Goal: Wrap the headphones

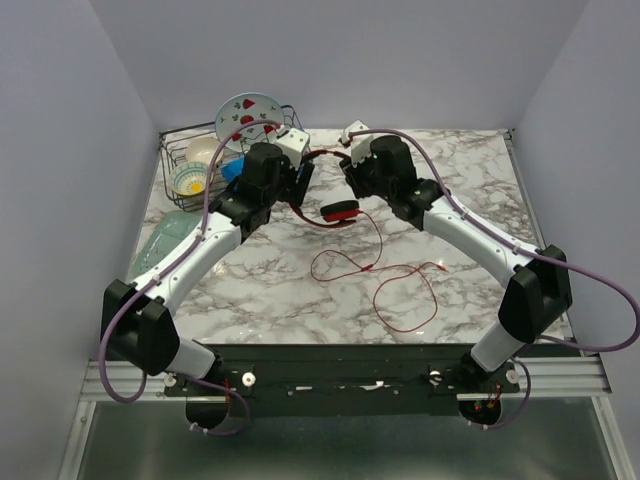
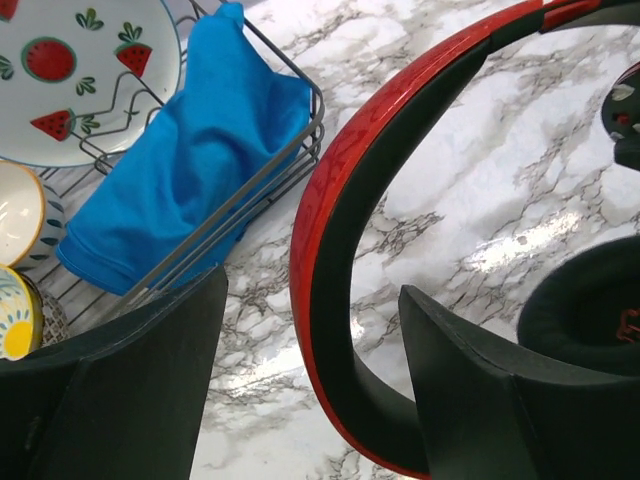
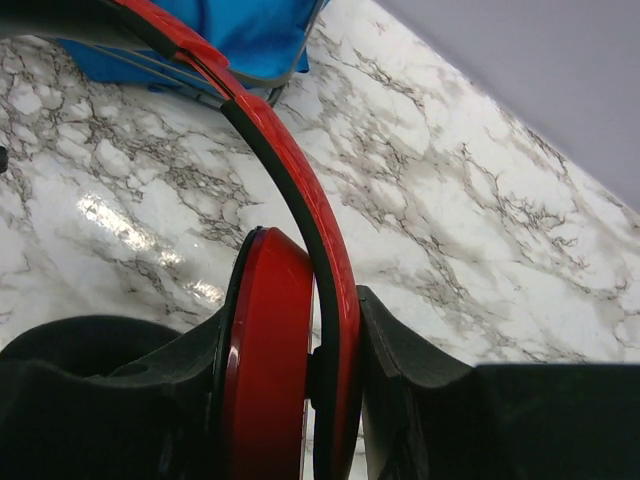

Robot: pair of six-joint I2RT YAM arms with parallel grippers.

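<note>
Headphones [image 1: 338,210] are held up above the bench's [image 1: 470,180] far middle, right hand [image 3: 290,350] pinching a cup [image 3: 262,340] and band [image 3: 300,190], left hand [image 2: 312,300] spread around the band, so that lone grip may be slipping, tangling the loose cable [image 1: 400,290].

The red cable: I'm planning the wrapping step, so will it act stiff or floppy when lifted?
Probably floppy: the cable lies in loose, irregular loops on the marble table, holding no shape. Being so thin, it is likely light and would trail behind the headphones when they move. It may tangle where loops cross.
</note>
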